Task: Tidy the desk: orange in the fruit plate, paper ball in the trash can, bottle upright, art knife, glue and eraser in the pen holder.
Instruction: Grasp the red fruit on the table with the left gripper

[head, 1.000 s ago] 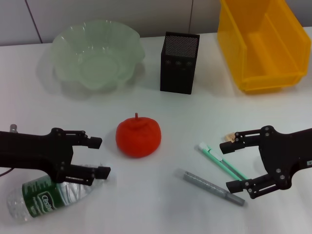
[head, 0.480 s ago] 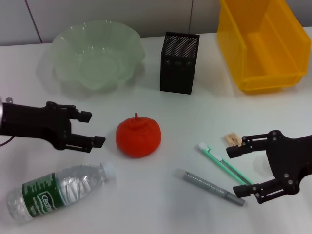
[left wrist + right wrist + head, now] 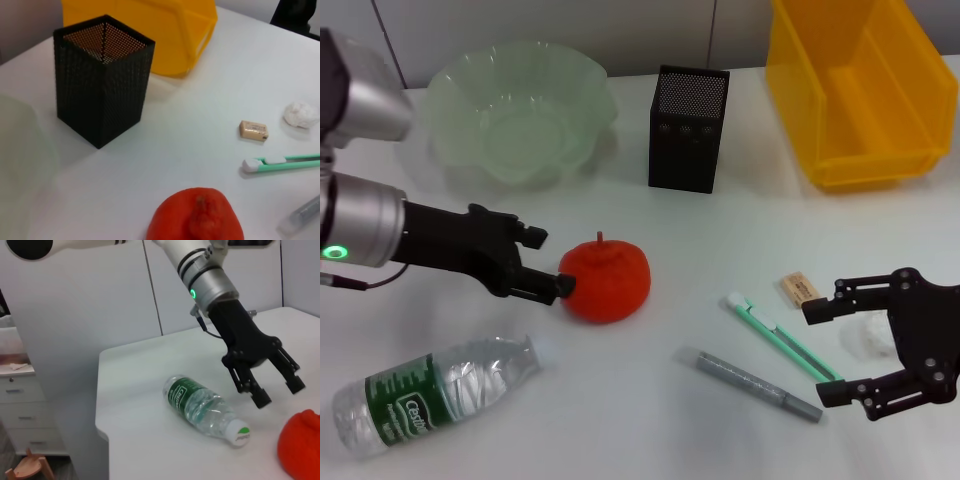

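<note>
The orange point(image 3: 605, 279) lies mid-desk on the white tabletop point(image 3: 650, 420), grey wall panels behind; the left gripper point(image 3: 548, 263), jaws spread, has advanced from beside the fallen bottle point(image 3: 430, 388) to its edge; the right gripper point(image 3: 832, 349), also spread, has barely moved, still by the art knife point(image 3: 782, 336).

Fruit plate point(image 3: 520, 110) at back left of table point(image 3: 650, 420); pen holder point(image 3: 687, 128) to its right, bin point(image 3: 860, 90) at back right. Orange point(image 3: 606, 279) centre, bottle point(image 3: 430, 393) lying front left. Right of orange: art knife point(image 3: 783, 337), glue point(image 3: 758, 384) in front of it, eraser point(image 3: 799, 288) behind, paper ball point(image 3: 867, 337) far right.
</note>
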